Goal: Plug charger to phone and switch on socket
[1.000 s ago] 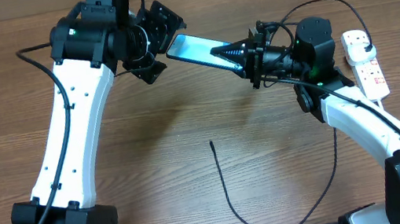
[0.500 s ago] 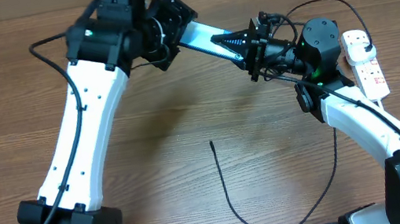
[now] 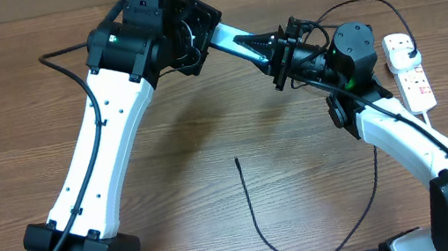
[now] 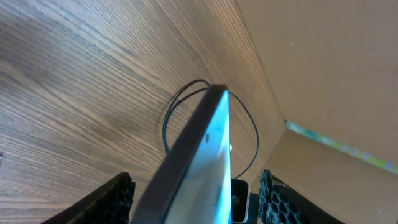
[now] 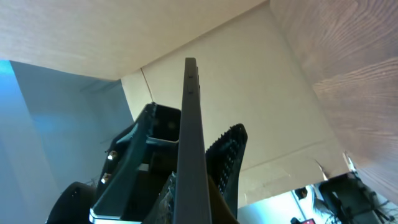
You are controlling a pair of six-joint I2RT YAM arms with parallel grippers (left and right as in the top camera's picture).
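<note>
Now | phone (image 3: 228, 34) aloft, right gripper (image 3: 255, 47) jaws clamped on one end | left gripper (image 3: 200, 33) jaws apart, straddling other end | charger (image 3: 248, 202) loose on desk (image 3: 178, 177) | do: seat left squarely on phone edges before right releases

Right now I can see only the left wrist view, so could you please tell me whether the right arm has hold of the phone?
Observer: Yes. In the overhead view the right gripper is shut on the phone, clamping the end on the robot's right.
Operator: Thank you. Where is the charger's plug tip, please?
Observer: The charger lies loose on the table. Its tip points toward the phone but is well short of it, and nothing is holding it.
</note>
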